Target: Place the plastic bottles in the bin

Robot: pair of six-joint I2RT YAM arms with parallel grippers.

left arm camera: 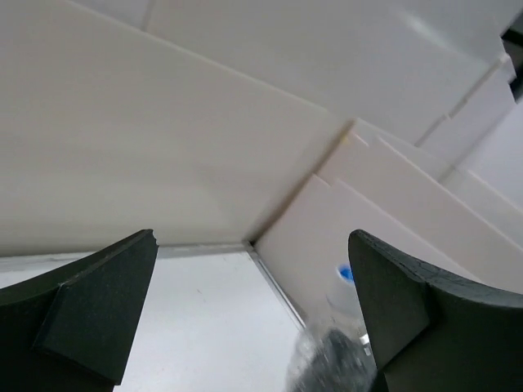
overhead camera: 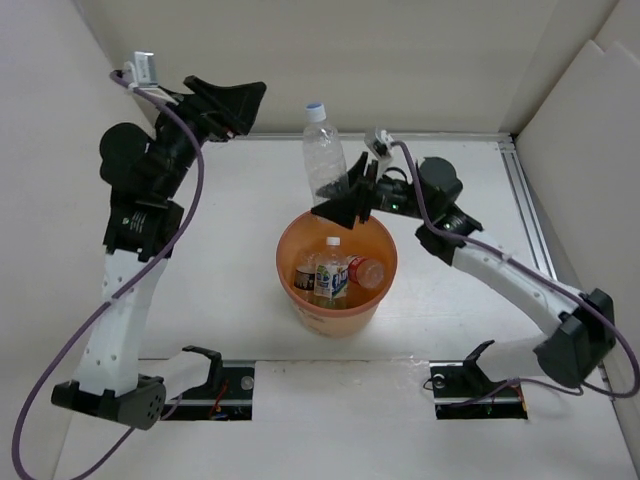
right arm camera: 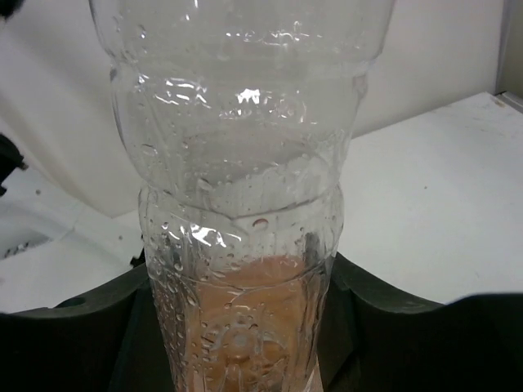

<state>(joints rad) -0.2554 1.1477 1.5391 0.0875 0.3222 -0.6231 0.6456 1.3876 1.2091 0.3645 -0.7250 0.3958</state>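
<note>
A round orange plastic bin [overhead camera: 284, 262], tapering toward its base, stands upright on the table [overhead camera: 200, 290]. Three small bottles are inside it: a white-capped clear bottle with a blue-white label [overhead camera: 330, 277] standing, a red-labelled bottle with a red cap [overhead camera: 366, 270] lying tilted, and a darker bottle [overhead camera: 304, 277] that is hard to make out. A clear plastic bottle with a blue cap [overhead camera: 321, 150], droplets inside, is upright above the bin's far rim, clamped near its base by the right end effector [overhead camera: 338, 198].

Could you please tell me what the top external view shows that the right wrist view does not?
Only the top external view shows bottles inside the orange bin and the open left gripper. Only the right wrist view shows droplets inside the clear bottle. Both show the right gripper shut on that bottle.
</note>
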